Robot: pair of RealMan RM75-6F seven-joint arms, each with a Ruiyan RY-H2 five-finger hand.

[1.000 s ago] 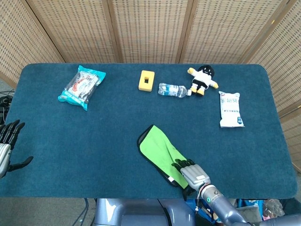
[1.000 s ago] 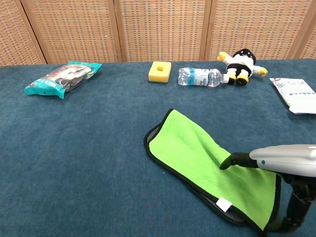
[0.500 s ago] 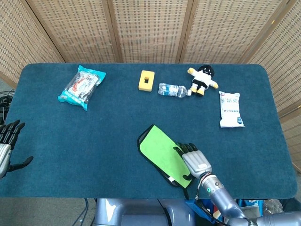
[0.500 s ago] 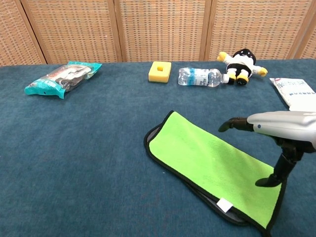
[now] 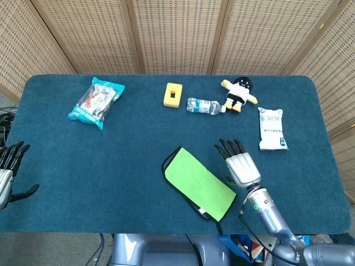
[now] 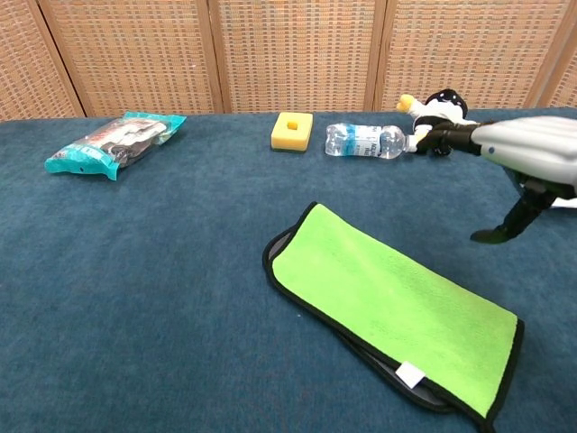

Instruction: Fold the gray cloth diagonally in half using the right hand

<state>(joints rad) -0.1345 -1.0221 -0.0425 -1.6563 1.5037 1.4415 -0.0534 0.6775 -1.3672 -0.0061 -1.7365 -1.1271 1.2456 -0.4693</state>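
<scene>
The cloth lies folded near the table's front edge, its bright green face up and a dark grey layer showing along its border. My right hand hovers flat, fingers spread, just right of the cloth and above the table, holding nothing; in the chest view this hand is raised well above the cloth's far end. My left hand hangs off the table's left edge, fingers apart and empty.
Along the back stand a teal snack pack, a yellow block, a lying water bottle and a black-and-white plush toy. A white packet lies at the right. The table is covered in blue felt.
My right hand has lifted off the cloth's near right end and moved up and to the right. The cloth now lies flat and untouched. The left hand stayed put.
</scene>
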